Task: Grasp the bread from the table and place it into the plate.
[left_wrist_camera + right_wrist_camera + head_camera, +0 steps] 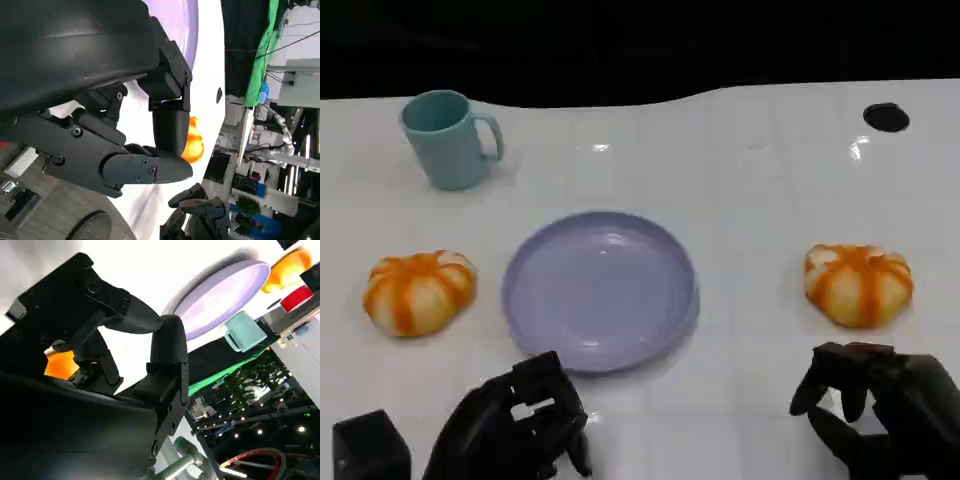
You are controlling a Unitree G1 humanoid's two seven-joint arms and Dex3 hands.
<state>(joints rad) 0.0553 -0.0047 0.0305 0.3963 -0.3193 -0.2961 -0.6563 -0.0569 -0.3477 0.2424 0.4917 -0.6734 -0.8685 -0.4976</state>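
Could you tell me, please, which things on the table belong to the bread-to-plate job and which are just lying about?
Part of the job:
- left bread
- right bread
- purple plate, nothing on it yet
- left robot hand and right robot hand, both holding nothing

Just lying about:
- teal mug
- black spot near the table's far edge

The right robot hand [125, 365] curls over the white worktop [150, 270], near a purple plate [220, 295] and orange bread [62, 365].
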